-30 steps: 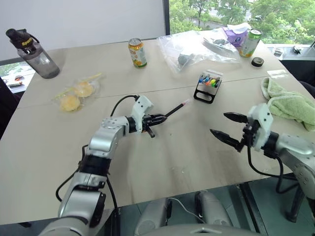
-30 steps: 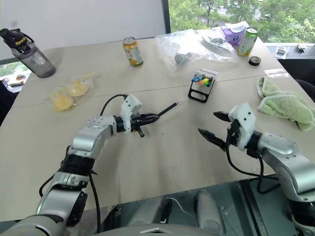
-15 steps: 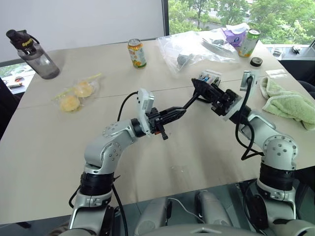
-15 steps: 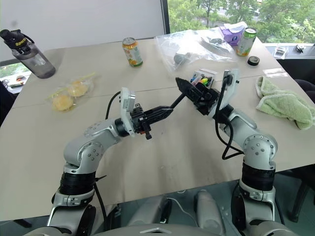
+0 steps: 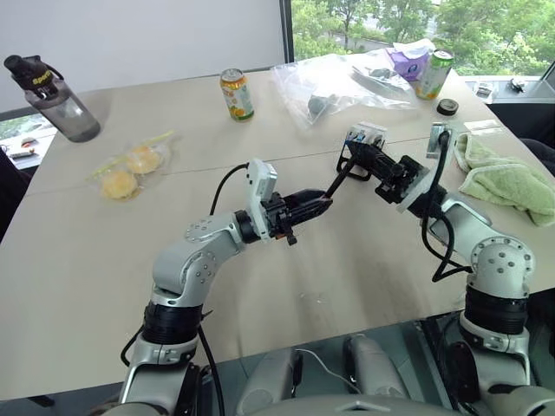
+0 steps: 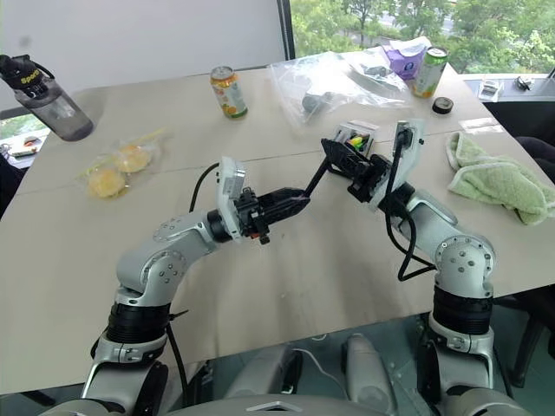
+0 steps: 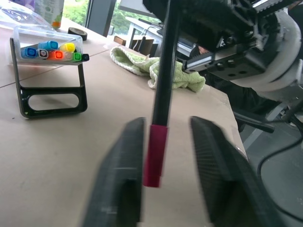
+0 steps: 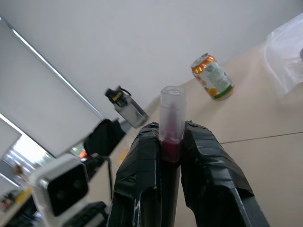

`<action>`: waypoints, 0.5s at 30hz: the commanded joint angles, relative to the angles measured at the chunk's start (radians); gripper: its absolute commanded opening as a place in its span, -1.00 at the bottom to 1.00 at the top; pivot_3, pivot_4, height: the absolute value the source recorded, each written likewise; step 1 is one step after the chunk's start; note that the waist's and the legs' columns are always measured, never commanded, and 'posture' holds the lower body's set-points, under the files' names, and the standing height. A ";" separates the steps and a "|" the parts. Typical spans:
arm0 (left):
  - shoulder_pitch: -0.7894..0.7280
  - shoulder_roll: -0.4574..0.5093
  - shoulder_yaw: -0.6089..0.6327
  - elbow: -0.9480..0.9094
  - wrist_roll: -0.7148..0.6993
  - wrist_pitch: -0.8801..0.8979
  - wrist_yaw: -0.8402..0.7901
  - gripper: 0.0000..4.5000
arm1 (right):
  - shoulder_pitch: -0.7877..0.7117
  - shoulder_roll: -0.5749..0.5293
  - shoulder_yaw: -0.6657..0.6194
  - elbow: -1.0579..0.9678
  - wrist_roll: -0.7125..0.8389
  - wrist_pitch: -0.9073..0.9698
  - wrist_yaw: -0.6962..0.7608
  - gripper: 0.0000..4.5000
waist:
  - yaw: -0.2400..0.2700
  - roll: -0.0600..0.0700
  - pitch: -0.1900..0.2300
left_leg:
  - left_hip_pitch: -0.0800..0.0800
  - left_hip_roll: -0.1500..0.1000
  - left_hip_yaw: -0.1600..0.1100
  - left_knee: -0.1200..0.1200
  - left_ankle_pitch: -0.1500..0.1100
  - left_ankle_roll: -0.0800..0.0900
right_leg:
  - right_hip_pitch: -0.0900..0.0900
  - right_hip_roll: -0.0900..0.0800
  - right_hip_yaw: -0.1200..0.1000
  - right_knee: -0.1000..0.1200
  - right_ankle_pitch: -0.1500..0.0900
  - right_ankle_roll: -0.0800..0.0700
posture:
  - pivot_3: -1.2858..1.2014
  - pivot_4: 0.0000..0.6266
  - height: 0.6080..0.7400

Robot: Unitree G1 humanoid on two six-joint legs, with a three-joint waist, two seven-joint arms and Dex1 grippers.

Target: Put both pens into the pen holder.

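both jaws changed: right gripper point(image 8: 171, 156) now clamps the pen point(image 6: 314, 178), left gripper point(image 7: 165, 156) loosened.

Pen point(image 5: 340, 183) spans L gripper point(image 5: 323, 204) and R gripper point(image 5: 350, 156) above table point(image 5: 78, 260) center; pen holder point(image 6: 349, 139) just behind R gripper, bag point(image 5: 338, 82) farther back, towel point(image 5: 512, 186) right.

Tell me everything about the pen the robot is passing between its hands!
The pen is slim with a black barrel, a magenta-pink end and a clear cap over the other pink end. It hangs in the air above the table, slanting between both hands. The right hand is shut on its capped end. The left hand has opened, its fingers either side of the pink end.
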 commanded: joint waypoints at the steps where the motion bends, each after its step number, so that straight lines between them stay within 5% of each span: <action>1: -0.009 0.039 -0.017 -0.005 0.066 -0.047 0.014 0.44 | -0.056 -0.118 0.152 -0.073 -0.266 -0.170 0.155 -0.93 | -0.001 0.000 0.000 | 0.000 0.000 0.000 0.000 0.000 0.000 | 0.000 0.000 0.000 0.000 0.000 0.000 | 0.03 -0.52 0.99; 4: -0.009 0.087 -0.011 -0.014 0.114 -0.077 0.020 0.96 | -0.121 -0.207 0.309 -0.012 -0.591 -0.456 0.263 -0.93 | -0.007 0.000 0.000 | 0.000 0.000 0.003 0.000 0.000 0.000 | -0.002 0.001 0.002 0.001 0.000 0.000 | 0.03 -0.52 0.99; 9: -0.022 0.157 0.011 -0.041 0.174 -0.110 0.045 0.96 | -0.227 -0.238 0.393 0.226 -0.919 -0.903 0.336 -0.93 | -0.007 -0.001 0.000 | -0.001 0.001 0.004 -0.001 0.000 0.000 | -0.004 0.001 0.003 0.002 0.000 0.000 | 0.03 -0.52 0.99; 15: -0.029 0.184 0.046 -0.087 0.167 -0.093 0.079 0.96 | -0.314 -0.218 0.420 0.483 -1.076 -1.217 0.384 -0.93 | -0.002 -0.001 0.001 | -0.002 0.001 0.004 -0.001 0.000 0.000 | -0.005 0.001 0.003 0.001 0.000 0.000 | 0.03 -0.52 0.99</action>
